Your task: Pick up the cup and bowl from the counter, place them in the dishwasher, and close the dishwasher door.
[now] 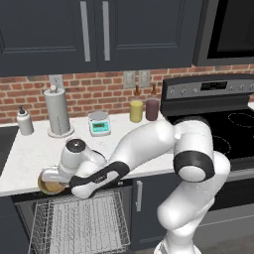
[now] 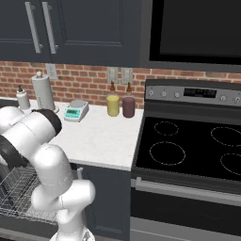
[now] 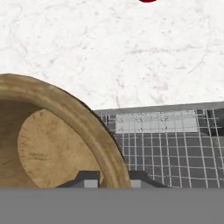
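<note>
Gripping the bowl [image 3: 52, 144] rim, pincer [image 3: 111, 181] closed.

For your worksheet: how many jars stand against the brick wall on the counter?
2: a yellow jar and a maroon jar, side by side beside the stove. Others may be hidden.
</note>
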### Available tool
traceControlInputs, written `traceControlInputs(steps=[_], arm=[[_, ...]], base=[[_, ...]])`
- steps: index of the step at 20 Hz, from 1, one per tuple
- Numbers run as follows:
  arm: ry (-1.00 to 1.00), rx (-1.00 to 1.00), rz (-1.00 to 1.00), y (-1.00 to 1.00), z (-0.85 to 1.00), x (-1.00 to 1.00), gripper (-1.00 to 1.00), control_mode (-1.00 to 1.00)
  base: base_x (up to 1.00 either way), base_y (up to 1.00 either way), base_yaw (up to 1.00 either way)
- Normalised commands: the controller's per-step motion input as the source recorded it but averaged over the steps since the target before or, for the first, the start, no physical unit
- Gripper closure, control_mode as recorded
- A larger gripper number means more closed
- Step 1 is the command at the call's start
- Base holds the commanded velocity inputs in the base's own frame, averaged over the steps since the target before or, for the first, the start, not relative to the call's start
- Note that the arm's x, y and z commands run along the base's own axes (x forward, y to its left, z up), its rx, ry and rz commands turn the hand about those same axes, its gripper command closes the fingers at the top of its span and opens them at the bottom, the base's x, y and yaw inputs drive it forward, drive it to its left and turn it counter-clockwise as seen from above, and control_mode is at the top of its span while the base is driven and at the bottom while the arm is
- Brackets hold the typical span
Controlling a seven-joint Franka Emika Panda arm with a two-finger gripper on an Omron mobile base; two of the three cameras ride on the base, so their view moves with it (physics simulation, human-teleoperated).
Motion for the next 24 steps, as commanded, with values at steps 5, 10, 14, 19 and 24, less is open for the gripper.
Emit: traceControlInputs(steps=[5,10,14,19,24], arm=[[-0.09,-0.04,-0.06,0.00,0.63,-0.46,1.00,-1.00],[0.06,-0.19,-0.15,0.00,0.75,-0.10,1.00,-1.00],[0.32,-0.28,-0.14,0.00,0.36,0.00,1.00,-1.00],[0.41,-0.28,-0.04,0.00,-0.02,0.08,1.00,-1.00],[0.27,-0.12,0.00,-0.04,-0.37,0.01,1.00,-1.00]], base=[[0.00,0.00,0.00],[0.00,0.00,0.00],[0.00,0.00,0.00],[0.00,0.00,0.00],[0.00,0.00,0.00]])
